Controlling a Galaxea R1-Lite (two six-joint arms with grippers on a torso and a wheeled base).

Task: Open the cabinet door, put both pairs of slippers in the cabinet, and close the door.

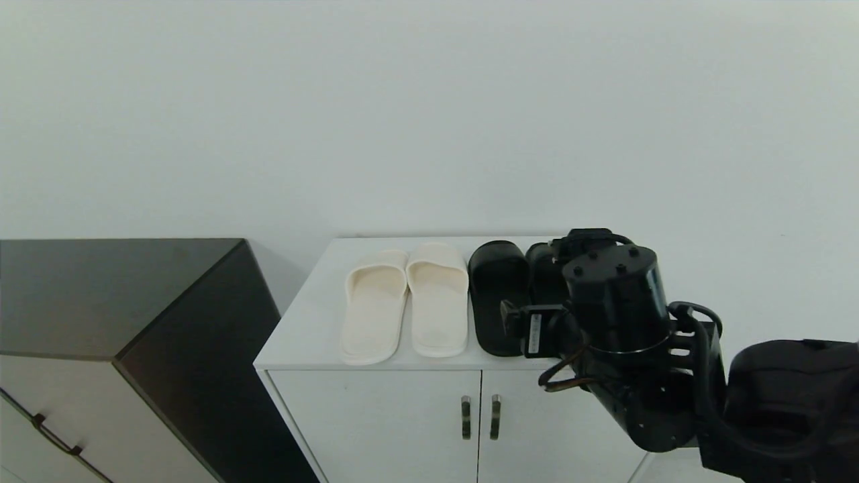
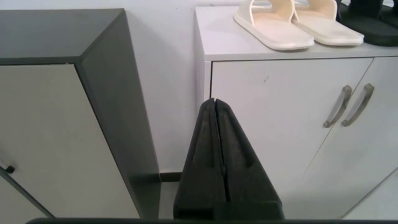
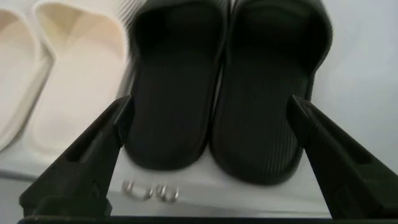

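A dark cabinet (image 1: 134, 295) stands just left of the white cabinet (image 1: 309, 295). The left gripper (image 2: 215, 109) has its fingers pressed together, holding nothing, and faces the white cabinet's left front corner, apart from it. Both doors (image 1: 376, 422) of the white cabinet are shut, with the handles (image 1: 465, 416) side by side at the centre seam. On its top, the cream slippers (image 1: 376, 305) lie left of centre and the black slippers (image 1: 498, 295) just beside them to the right. The right gripper (image 3: 209, 106) hangs above the black slippers, jaws spread wide, holding nothing

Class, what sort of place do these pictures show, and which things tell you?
Probably a home-style hallway or staged room: a low white two-door cabinet carries a pair of cream moulded slippers and a pair of black moulded slippers, beside a dark-topped cupboard against a plain white wall.
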